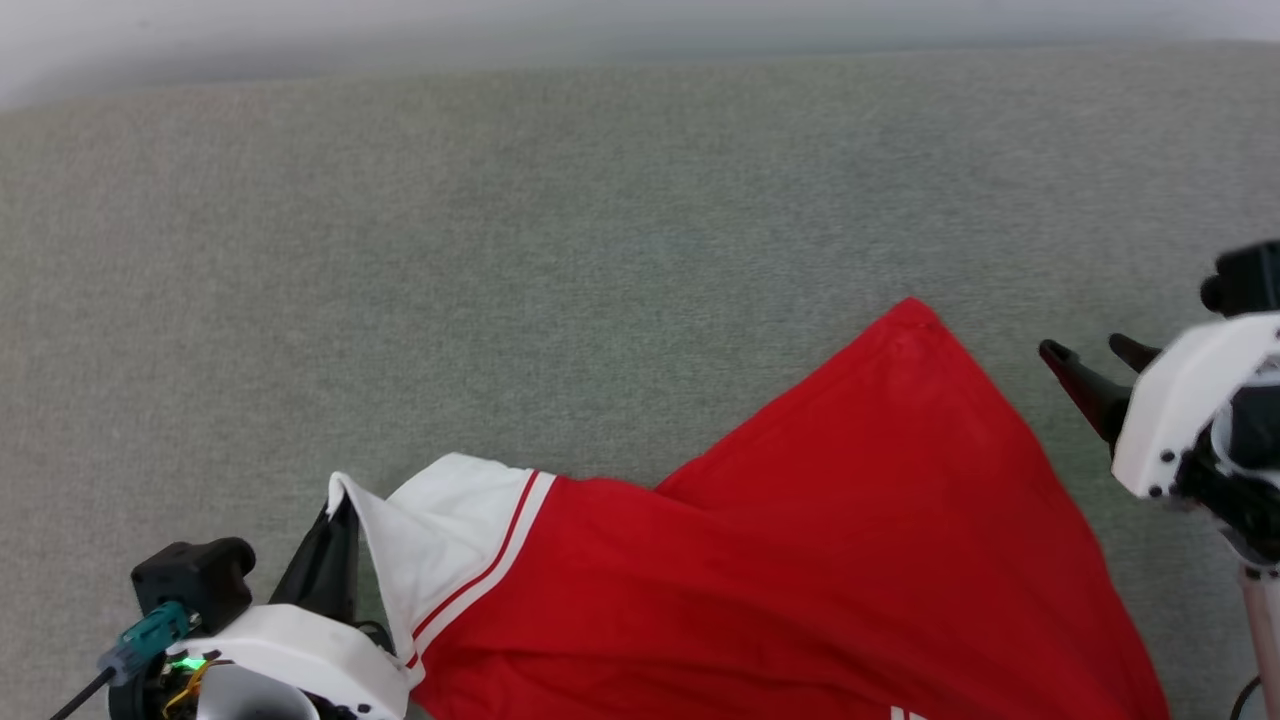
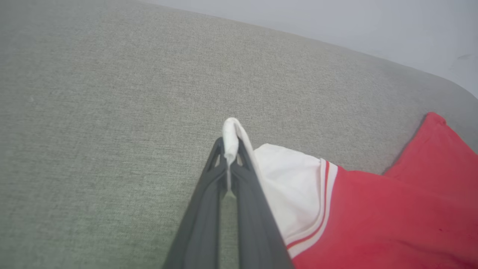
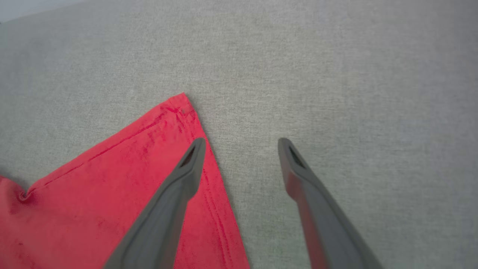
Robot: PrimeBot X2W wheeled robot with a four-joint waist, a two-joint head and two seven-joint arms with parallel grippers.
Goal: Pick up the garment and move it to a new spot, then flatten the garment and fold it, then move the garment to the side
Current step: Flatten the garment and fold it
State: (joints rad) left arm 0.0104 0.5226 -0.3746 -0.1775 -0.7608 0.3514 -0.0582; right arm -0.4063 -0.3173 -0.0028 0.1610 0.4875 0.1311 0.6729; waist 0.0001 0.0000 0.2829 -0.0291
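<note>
Most of the head view is grey fabric surface [image 1: 600,200], with the garment [image 1: 800,560] spread across the lower centre and right, probably for flattening, though its lower part runs off frame. At lower left the left gripper [image 2: 227,144] pinches a white sleeve tip [image 2: 232,129], likely to draw it taut; the right gripper [image 3: 242,142] stands wide and empty beside the red corner [image 3: 181,106] at right.

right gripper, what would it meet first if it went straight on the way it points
Likely the grey surface, beside the red corner of the garment. The open right gripper straddles its edge, so one finger might brush it; depth unclear.
</note>
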